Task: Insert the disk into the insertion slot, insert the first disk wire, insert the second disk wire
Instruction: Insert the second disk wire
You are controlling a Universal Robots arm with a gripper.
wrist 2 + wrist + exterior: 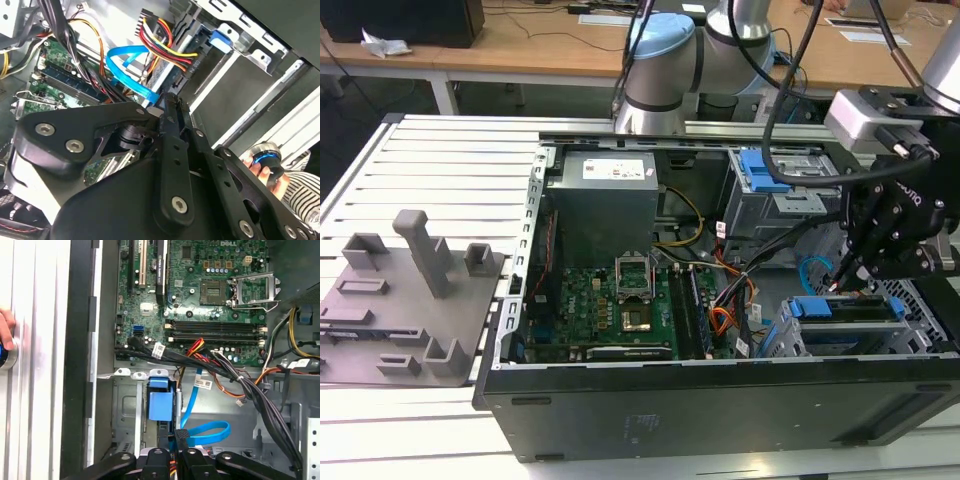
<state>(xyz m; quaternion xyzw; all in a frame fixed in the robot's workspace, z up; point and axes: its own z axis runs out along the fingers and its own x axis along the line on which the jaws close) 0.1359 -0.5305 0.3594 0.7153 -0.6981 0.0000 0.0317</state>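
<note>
Reaching into the open computer case (720, 400), the gripper (847, 268) hangs over the drive cages at the exterior view's right.

Its jaws look pressed together on the second disk wire (205, 432), the light-blue cable looping beside the motherboard (200, 295). The disk (845, 308) sits in the insertion slot (920, 335), its blue carrier showing, with the first disk wire (167, 50) plugged in at its end.

Access to the insertion slot (860, 335) is restricted: the gripper (847, 272) occupies the opening above, cable bundle (240, 382) crowds the exterior view's left, taller cage (780, 195) blocks beyond.
</note>
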